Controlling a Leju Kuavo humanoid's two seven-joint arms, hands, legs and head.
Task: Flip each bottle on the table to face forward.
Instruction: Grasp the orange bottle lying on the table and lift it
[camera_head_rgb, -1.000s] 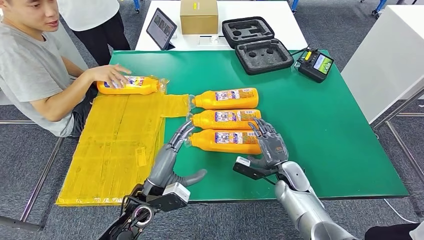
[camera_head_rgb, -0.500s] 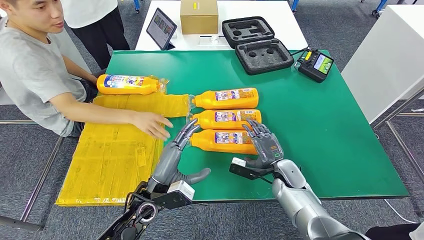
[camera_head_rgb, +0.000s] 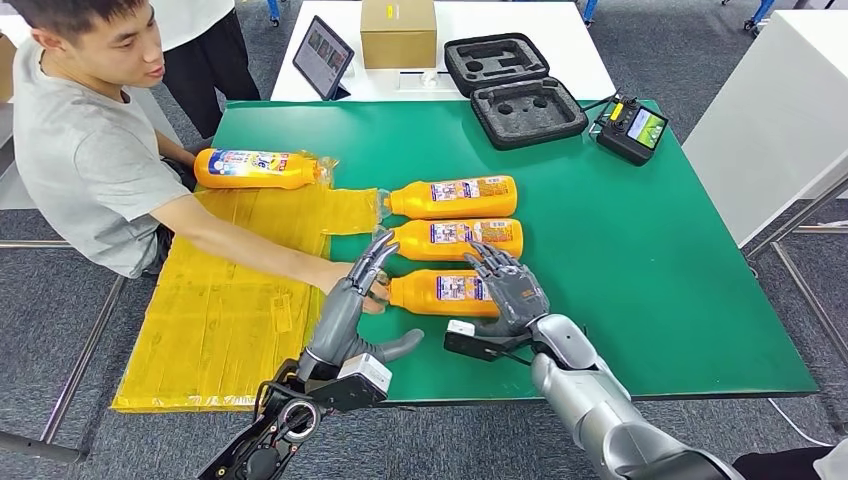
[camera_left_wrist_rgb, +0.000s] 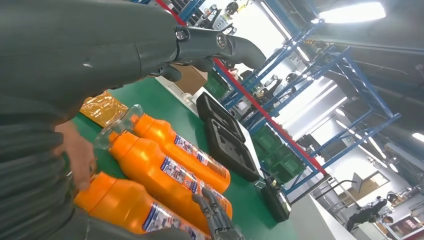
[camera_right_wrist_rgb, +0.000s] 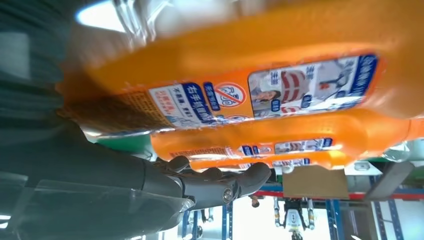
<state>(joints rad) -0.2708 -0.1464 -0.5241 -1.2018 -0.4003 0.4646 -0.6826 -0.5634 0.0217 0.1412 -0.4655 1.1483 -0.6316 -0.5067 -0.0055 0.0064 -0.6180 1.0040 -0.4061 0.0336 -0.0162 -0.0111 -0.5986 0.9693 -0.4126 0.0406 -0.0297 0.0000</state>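
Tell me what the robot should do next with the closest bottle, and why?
Probably wait a moment: a person's hand is at the cap end of the nearest bottle, beside the left hand. The right hand rests on its other end, ready to roll it afterwards.

Arms: I see a silver, rounded right forearm and a black, open mechanical left one.
Left robot hand (camera_head_rgb: 345, 300): grey palm, darker jointed fingers, thick grey thumb.
Right robot hand (camera_head_rgb: 510, 290): dark grey, segmented fingers.
Wrists: black brackets carrying white camera blocks.
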